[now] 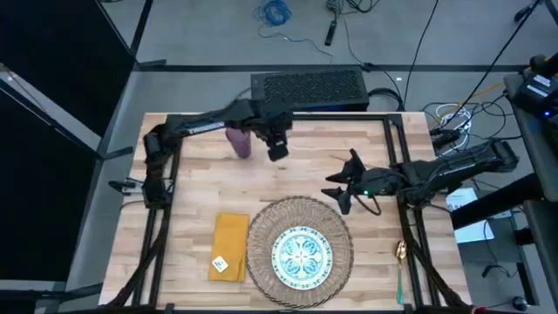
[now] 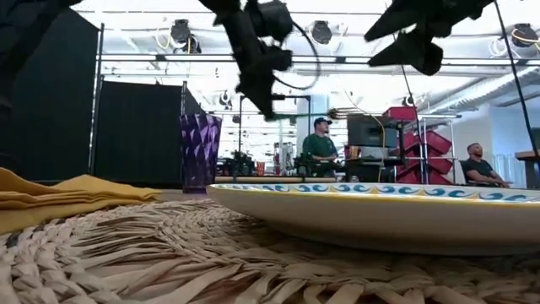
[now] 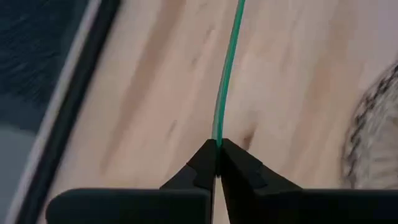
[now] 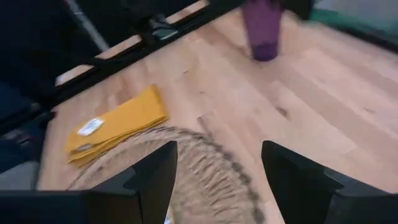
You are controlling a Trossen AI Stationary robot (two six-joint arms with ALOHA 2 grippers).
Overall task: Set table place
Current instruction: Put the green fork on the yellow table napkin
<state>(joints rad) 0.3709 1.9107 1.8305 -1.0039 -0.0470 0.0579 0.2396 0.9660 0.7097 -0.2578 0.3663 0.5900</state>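
Mat (image 2: pixel 126 253) is filling the low view's foreground, with the plate (image 2: pixel 380 215) sitting on it and the napkin (image 2: pixel 59 198) lying folded at its left. Behind them the tumbler (image 2: pixel 200 152) is standing upright on the desk (image 2: pixel 173 195). The left gripper (image 2: pixel 260 80) is hanging above and beside it, and the right gripper (image 2: pixel 413 42) is hanging higher to the right. Two people (image 2: pixel 321 145) are sitting in the room beyond.

From above, the plate (image 1: pixel 301 253) is lying centred on the mat (image 1: pixel 261 228) at the desk's (image 1: pixel 192 174) front. The napkin (image 1: pixel 229 246) is lying just beside the mat, and a spoon (image 1: pixel 399 260) is resting near the right edge. The left gripper (image 1: pixel 277 150) is hovering just beside the tumbler (image 1: pixel 239 139). The right gripper (image 1: pixel 340 187) is hovering at the mat's back edge.

Seen from the left wrist, the left gripper (image 3: pixel 217 158) is pinching a thin teal rod (image 3: pixel 229 68), perhaps a cutlery handle, over bare wood.

Seen from the right wrist, the right gripper (image 4: pixel 217 180) is gaping wide over the mat's (image 4: pixel 205 168) rim, with the napkin (image 4: pixel 121 124) and tumbler (image 4: pixel 264 28) beyond.
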